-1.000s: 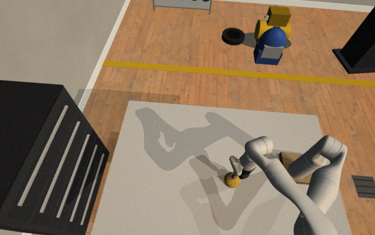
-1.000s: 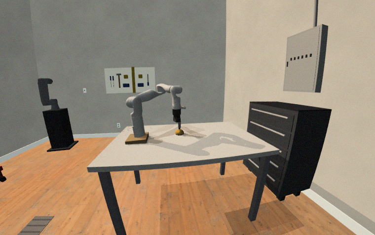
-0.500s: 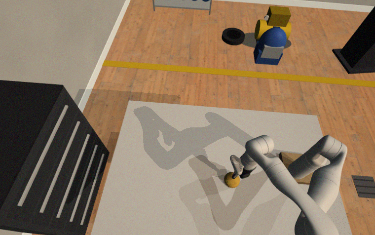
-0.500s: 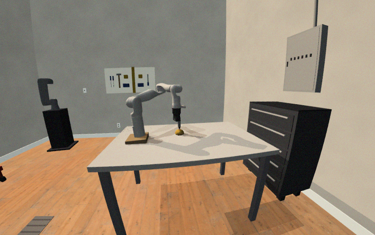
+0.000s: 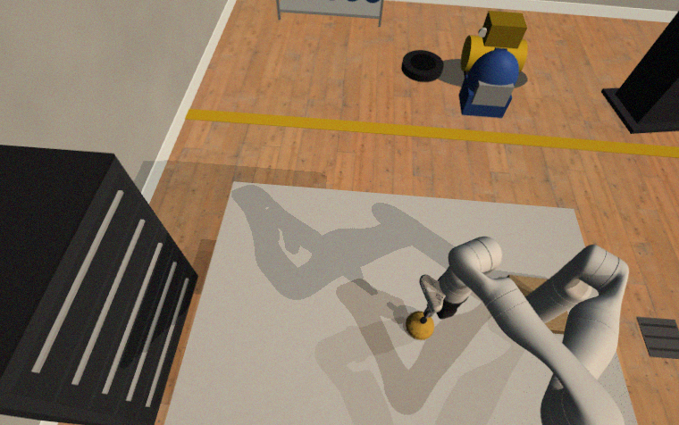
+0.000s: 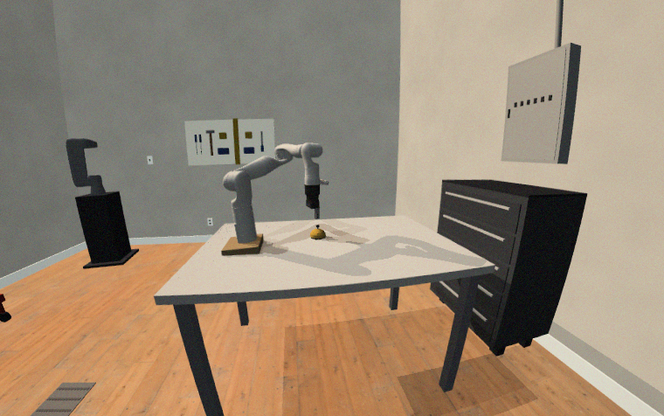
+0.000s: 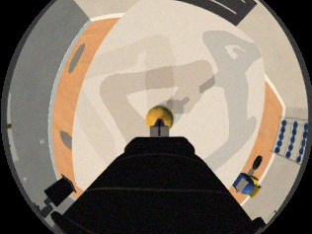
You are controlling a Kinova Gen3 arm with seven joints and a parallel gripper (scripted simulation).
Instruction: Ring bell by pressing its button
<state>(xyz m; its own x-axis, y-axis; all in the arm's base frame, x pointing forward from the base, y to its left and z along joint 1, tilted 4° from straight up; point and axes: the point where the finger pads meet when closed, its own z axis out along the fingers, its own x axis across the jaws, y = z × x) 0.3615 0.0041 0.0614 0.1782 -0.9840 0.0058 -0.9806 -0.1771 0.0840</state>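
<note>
Yellow bell (image 5: pixel 420 326) resting on the grey desk (image 5: pixel 280 360), toward the arm's side, near the wooden base (image 6: pixel 230 251) under the arm (image 6: pixel 254 169). Small dark button (image 6: pixel 318 226) showing on top of the dome. Claw (image 6: pixel 316 213) pointing straight down, directly above the bell, fingers pressed together with nothing between them. Clear gap visible in the exterior view between fingertips and button; no contact. From the top view, claw tip (image 5: pixel 426 311) overlapping the bell's upper edge, wrist just beside it to the right. From the wrist view, bell (image 7: pixel 159 117) centred just beyond the dark claw body, button facing the camera; closed grey fingertips showing past that body. Arm folded: upper link rising from the base, elbow bent, forearm reaching over the desk, last link dropping vertically. Shadows of the arm spread across the desk around and beyond the bell. Black drawer cabinet (image 6: pixel 514 254) standing beside the desk by the beige wall, grey panel (image 6: pixel 536 105) mounted above it. Tool board (image 6: pixel 229 142) on the far grey wall. Tyre (image 5: pixel 422 64) and a blue-and-yellow machine (image 5: pixel 490 70) on the wood floor, well apart from the desk.
</note>
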